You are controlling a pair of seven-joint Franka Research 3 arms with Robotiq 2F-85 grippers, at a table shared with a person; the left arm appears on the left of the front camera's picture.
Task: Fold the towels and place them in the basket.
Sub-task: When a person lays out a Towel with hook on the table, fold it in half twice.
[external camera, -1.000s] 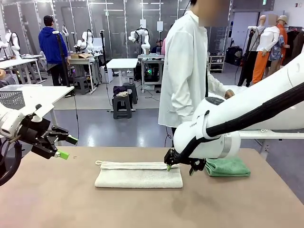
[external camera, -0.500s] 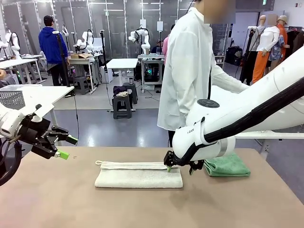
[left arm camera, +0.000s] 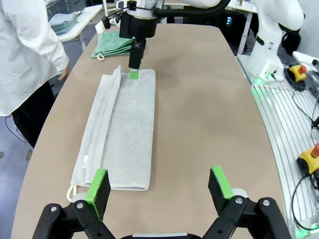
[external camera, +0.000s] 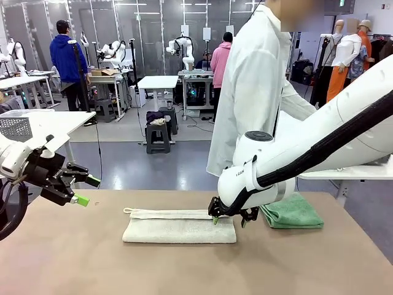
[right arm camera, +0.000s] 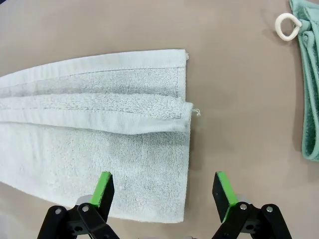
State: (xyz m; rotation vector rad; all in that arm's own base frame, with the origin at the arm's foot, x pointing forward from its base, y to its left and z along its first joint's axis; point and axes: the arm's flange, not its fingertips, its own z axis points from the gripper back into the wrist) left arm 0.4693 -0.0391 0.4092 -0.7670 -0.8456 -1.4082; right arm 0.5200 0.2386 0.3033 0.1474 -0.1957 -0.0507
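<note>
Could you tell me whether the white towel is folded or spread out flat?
Folded: the white towel lies as a long strip with stacked layered edges.

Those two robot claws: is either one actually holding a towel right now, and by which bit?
Neither. The right gripper stands open over the cream towel's end; the left gripper hangs open, apart from it.

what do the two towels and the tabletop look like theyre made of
Cream towel: looks like terry cloth, a nubby looped pile with flat woven hem bands. Green towel: soft cloth, probably terry too; weave unclear. Table: smooth matte tan surface, possibly laminate.
</note>
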